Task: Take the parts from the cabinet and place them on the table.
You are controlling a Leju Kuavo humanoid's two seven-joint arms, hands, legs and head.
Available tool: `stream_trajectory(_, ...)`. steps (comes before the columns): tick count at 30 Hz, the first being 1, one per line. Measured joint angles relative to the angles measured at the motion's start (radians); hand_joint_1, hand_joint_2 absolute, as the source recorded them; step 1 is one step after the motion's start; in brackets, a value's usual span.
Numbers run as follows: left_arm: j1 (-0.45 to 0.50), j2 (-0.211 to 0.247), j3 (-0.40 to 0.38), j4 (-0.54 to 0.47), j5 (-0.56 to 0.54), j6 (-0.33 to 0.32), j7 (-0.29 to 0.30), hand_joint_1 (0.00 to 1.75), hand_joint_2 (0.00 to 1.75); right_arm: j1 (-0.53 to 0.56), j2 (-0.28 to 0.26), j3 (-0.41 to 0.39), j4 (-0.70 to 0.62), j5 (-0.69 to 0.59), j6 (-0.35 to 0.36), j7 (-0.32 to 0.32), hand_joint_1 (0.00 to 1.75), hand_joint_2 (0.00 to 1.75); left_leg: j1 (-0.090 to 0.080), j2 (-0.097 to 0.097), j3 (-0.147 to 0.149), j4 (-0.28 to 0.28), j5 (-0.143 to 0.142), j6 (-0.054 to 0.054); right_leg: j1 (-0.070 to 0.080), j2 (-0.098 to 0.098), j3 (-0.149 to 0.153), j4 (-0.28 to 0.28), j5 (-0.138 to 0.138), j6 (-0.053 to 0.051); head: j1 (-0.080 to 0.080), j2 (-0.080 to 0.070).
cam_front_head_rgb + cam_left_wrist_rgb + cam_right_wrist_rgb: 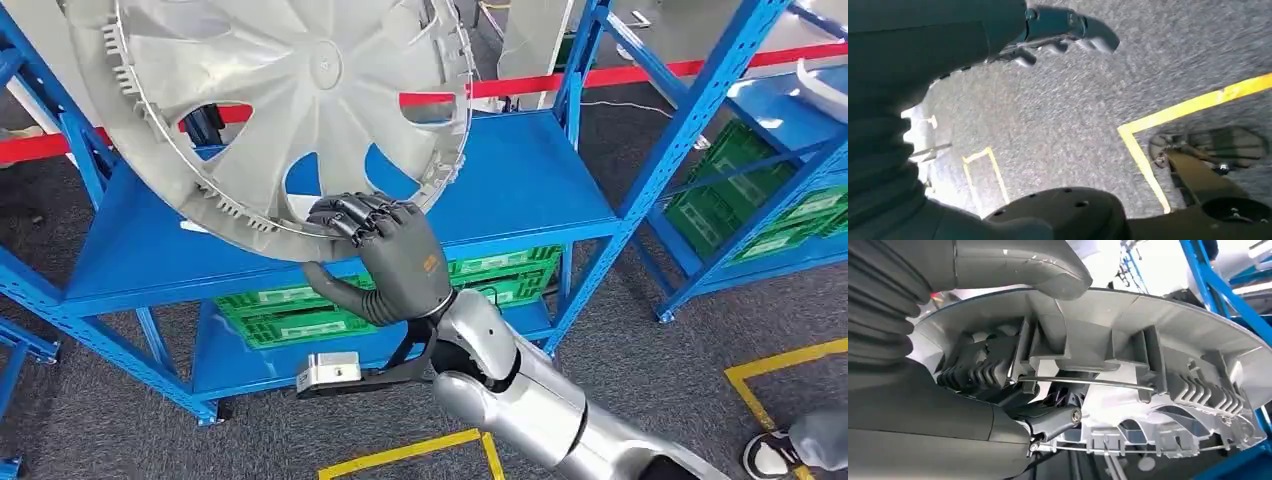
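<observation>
Head view: my right hand (385, 255) grips the lower rim of the wheel cover (270, 100), fingers curled over its edge, thumb underneath. The cover fills the upper left of the frame, tilted and, as far as I can judge, lifted off the blue shelf (520, 180) behind it. In the left wrist view my left hand (1068, 30) hangs over grey floor with its fingers loosely apart, holding nothing. I judge the pick done; carrying the cover to the bench and setting it down is still left
</observation>
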Motion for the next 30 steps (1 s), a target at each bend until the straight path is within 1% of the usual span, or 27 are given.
stream_trajectory(1, 0.001, 0.000, 0.000, 0.000, 0.000, 0.000, 0.000, 0.00, 1.75, 0.001, 0.000, 0.001, 0.000, 0.002, 0.001, -0.001, 1.75, 1.75, -0.003, 0.001, -0.014, 0.001, 0.009, 0.000, 0.003, 0.000, 0.027, -0.017, 0.031, -0.006, 0.000, 0.000)
stream_trajectory(2, 0.001, 0.000, 0.000, 0.000, 0.000, 0.000, 0.000, 0.00, 1.75, 0.001, 0.000, 0.002, 0.000, 0.005, 0.002, -0.002, 1.75, 1.75, -0.006, 0.001, -0.025, 0.003, 0.018, 0.000, 0.007, 0.000, 0.076, -0.075, 0.066, -0.014, 0.000, 0.000)
stream_trajectory(3, 0.001, 0.000, 0.000, 0.000, 0.000, 0.000, 0.000, 0.00, 1.75, 0.001, 0.000, 0.003, 0.000, 0.007, 0.003, -0.002, 1.75, 1.75, -0.008, 0.000, -0.035, 0.004, 0.026, -0.001, 0.012, 0.001, 0.143, -0.163, 0.088, -0.026, 0.000, 0.000)
stream_trajectory(4, 0.000, -0.001, 0.000, 0.000, -0.002, 0.000, -0.001, 0.00, 1.75, 0.000, 0.000, 0.004, 0.000, 0.007, 0.004, -0.002, 1.75, 1.75, -0.009, 0.000, -0.040, 0.006, 0.033, -0.003, 0.020, 0.001, 0.209, -0.254, 0.078, -0.040, 0.000, 0.000)
stream_trajectory(5, 0.000, -0.004, 0.000, 0.000, -0.002, 0.000, -0.003, 0.00, 1.75, -0.001, 0.000, 0.004, 0.000, 0.008, 0.005, -0.002, 1.75, 1.75, -0.014, -0.001, -0.046, 0.008, 0.041, -0.010, 0.023, 0.000, 0.253, -0.330, 0.043, -0.050, -0.001, 0.000)
stream_trajectory(6, 0.001, -0.003, 0.000, 0.000, -0.003, 0.000, -0.005, 0.00, 1.75, -0.001, 0.001, 0.005, 0.000, 0.009, 0.006, -0.002, 1.75, 1.75, -0.008, 0.000, -0.044, 0.001, 0.049, -0.016, 0.027, 0.001, 0.244, -0.324, 0.053, -0.043, -0.001, 0.000)
stream_trajectory(8, -0.001, -0.002, 0.000, 0.000, -0.005, 0.000, -0.009, 0.00, 1.75, -0.002, 0.001, 0.005, 0.000, 0.011, 0.007, -0.002, 1.75, 1.75, -0.004, 0.000, -0.047, -0.005, 0.068, -0.029, 0.033, 0.001, 0.237, -0.331, 0.064, -0.053, 0.002, 0.000)
stream_trajectory(9, 0.000, -0.002, 0.000, 0.000, -0.006, 0.001, -0.009, 0.00, 1.75, -0.002, 0.001, 0.005, 0.000, 0.012, 0.007, -0.002, 1.75, 1.75, -0.010, -0.002, -0.051, -0.007, 0.073, -0.036, 0.022, 0.000, 0.233, -0.343, 0.080, -0.061, 0.003, 0.000)
stream_trajectory(10, -0.001, 0.001, 0.000, -0.001, -0.006, 0.003, -0.009, 0.00, 1.75, -0.003, 0.001, 0.005, 0.000, 0.013, 0.007, -0.002, 1.75, 1.75, -0.005, -0.004, -0.057, 0.005, 0.046, -0.040, 0.019, -0.007, 0.227, -0.346, 0.092, -0.065, 0.003, 0.000)
stream_trajectory(11, 0.000, 0.001, 0.000, -0.001, -0.006, 0.004, -0.009, 0.00, 1.75, -0.002, 0.002, 0.005, 0.000, 0.014, 0.007, -0.002, 1.75, 1.75, -0.005, -0.004, -0.068, 0.038, -0.005, -0.044, 0.017, -0.007, 0.214, -0.347, 0.103, -0.074, 0.000, 0.000)
stream_trajectory(13, -0.001, 0.003, 0.000, -0.001, -0.006, 0.004, -0.009, 0.00, 1.75, 0.001, 0.002, 0.005, 0.000, 0.018, 0.008, 0.002, 1.75, 1.75, 0.000, -0.004, -0.106, 0.180, -0.118, -0.056, 0.016, -0.007, 0.184, -0.346, 0.127, -0.074, -0.003, 0.000)
stream_trajectory(14, -0.001, 0.004, 0.000, -0.001, -0.006, 0.004, -0.009, 0.00, 1.75, 0.004, 0.002, 0.005, 0.000, 0.020, 0.009, 0.004, 1.75, 1.75, 0.001, -0.003, -0.119, 0.250, -0.144, -0.061, 0.016, -0.007, 0.166, -0.345, 0.140, -0.073, -0.004, 0.000)
stream_trajectory(15, -0.001, 0.005, 0.000, -0.001, -0.006, 0.005, -0.008, 0.00, 1.75, 0.007, 0.002, 0.005, 0.000, 0.022, 0.010, 0.005, 1.75, 1.75, 0.002, -0.003, -0.119, 0.288, -0.139, -0.064, 0.015, -0.007, 0.152, -0.344, 0.151, -0.070, -0.004, 0.000)
stream_trajectory(16, -0.001, 0.006, 0.000, -0.001, -0.006, 0.007, -0.008, 0.00, 1.75, 0.011, 0.002, 0.005, 0.000, 0.023, 0.011, 0.009, 1.75, 1.75, 0.004, -0.003, -0.099, 0.289, -0.103, -0.066, 0.013, -0.008, 0.134, -0.342, 0.164, -0.066, -0.003, 0.000)
stream_trajectory(17, -0.001, 0.008, 0.000, -0.001, -0.006, 0.011, -0.007, 0.00, 1.75, 0.014, 0.002, 0.005, 0.000, 0.026, 0.011, 0.013, 1.75, 1.75, 0.006, -0.003, -0.061, 0.250, -0.058, -0.069, 0.010, -0.008, 0.116, -0.338, 0.175, -0.061, -0.004, 0.000)
stream_trajectory(18, -0.001, 0.009, 0.000, -0.001, -0.006, 0.015, -0.005, 0.00, 1.75, 0.016, 0.002, 0.005, 0.000, 0.029, 0.011, 0.014, 1.75, 1.75, 0.009, -0.003, -0.005, 0.177, -0.026, -0.072, 0.006, -0.008, 0.100, -0.333, 0.185, -0.056, -0.003, 0.000)
stream_trajectory(19, -0.002, 0.009, 0.000, -0.001, -0.006, 0.017, -0.003, 0.00, 1.75, 0.017, 0.002, 0.005, 0.000, 0.032, 0.010, 0.014, 1.75, 1.75, 0.014, -0.004, 0.061, 0.089, -0.031, -0.077, 0.005, -0.008, 0.088, -0.325, 0.193, -0.049, -0.004, 0.000)
stream_trajectory(20, -0.005, 0.005, 0.000, -0.001, -0.006, 0.017, -0.002, 0.00, 1.75, 0.019, 0.003, 0.005, -0.001, 0.034, 0.010, 0.014, 1.75, 1.75, 0.009, -0.006, 0.118, 0.005, -0.084, -0.081, 0.008, -0.007, 0.078, -0.322, 0.200, -0.042, -0.008, 0.000)
stream_trajectory(21, -0.006, 0.007, 0.000, -0.002, -0.006, 0.017, -0.003, 0.00, 1.75, 0.021, 0.003, 0.005, -0.001, 0.034, 0.009, 0.016, 1.75, 1.75, 0.003, -0.010, 0.123, -0.014, -0.090, -0.052, 0.010, -0.007, 0.079, -0.323, 0.211, -0.035, -0.005, 0.000)
stream_trajectory(23, -0.007, 0.005, 0.000, -0.001, -0.006, 0.017, -0.003, 0.00, 1.75, 0.022, 0.003, 0.005, 0.000, 0.037, 0.010, 0.013, 1.75, 1.75, 0.000, -0.009, 0.104, -0.013, -0.080, -0.036, 0.009, -0.008, 0.080, -0.331, 0.233, -0.024, -0.007, 0.000)
stream_trajectory(24, -0.006, 0.004, 0.000, 0.000, -0.006, 0.017, -0.003, 0.00, 1.75, 0.024, 0.003, 0.005, 0.000, 0.039, 0.008, 0.014, 1.75, 1.75, 0.000, -0.007, 0.095, -0.014, -0.069, -0.023, 0.007, -0.008, 0.077, -0.335, 0.244, -0.016, -0.008, 0.000)
stream_trajectory(25, -0.007, 0.003, 0.000, 0.001, -0.007, 0.017, -0.001, 0.00, 1.75, 0.026, 0.003, 0.005, 0.000, 0.041, 0.007, 0.014, 1.75, 1.75, 0.004, 0.001, 0.085, -0.015, -0.056, -0.010, 0.003, -0.006, 0.069, -0.327, 0.229, -0.012, -0.008, 0.000)
stream_trajectory(26, -0.007, 0.004, 0.000, 0.001, -0.007, 0.017, 0.000, 0.00, 1.75, 0.026, 0.003, 0.005, 0.000, 0.043, 0.006, 0.014, 1.75, 1.75, 0.004, 0.000, 0.073, -0.016, -0.043, -0.003, 0.004, -0.006, 0.054, -0.297, 0.171, -0.009, -0.005, 0.000)
stream_trajectory(27, -0.007, 0.006, 0.000, 0.000, -0.007, 0.017, 0.000, 0.00, 1.75, 0.026, 0.003, 0.005, 0.000, 0.048, 0.006, 0.016, 1.75, 1.75, 0.003, 0.002, 0.057, -0.015, -0.029, 0.001, 0.004, -0.005, 0.037, -0.233, 0.098, -0.005, -0.004, 0.000)
stream_trajectory(28, -0.007, 0.007, 0.000, 0.000, -0.007, 0.017, 0.000, 0.00, 1.75, 0.032, 0.003, 0.005, 0.000, 0.052, 0.006, 0.018, 1.75, 1.75, 0.002, 0.002, 0.037, -0.014, -0.013, 0.003, 0.004, -0.004, 0.018, -0.147, 0.034, -0.003, -0.004, 0.000)
stream_trajectory(29, -0.007, 0.008, 0.000, 0.000, -0.006, 0.017, 0.000, 0.00, 1.75, 0.038, 0.003, 0.005, 0.000, 0.053, 0.005, 0.019, 1.75, 1.75, 0.000, 0.002, 0.018, -0.013, 0.000, 0.005, 0.004, -0.004, 0.006, -0.073, -0.001, -0.002, -0.003, 0.000)
stream_trajectory(30, -0.007, 0.010, 0.000, 0.000, -0.005, 0.017, 0.000, 0.00, 1.75, 0.044, 0.003, 0.005, 0.000, 0.056, 0.005, 0.019, 1.75, 1.75, -0.003, 0.002, -0.001, -0.011, 0.014, 0.006, 0.005, -0.004, 0.004, -0.017, -0.005, -0.004, -0.003, 0.000)
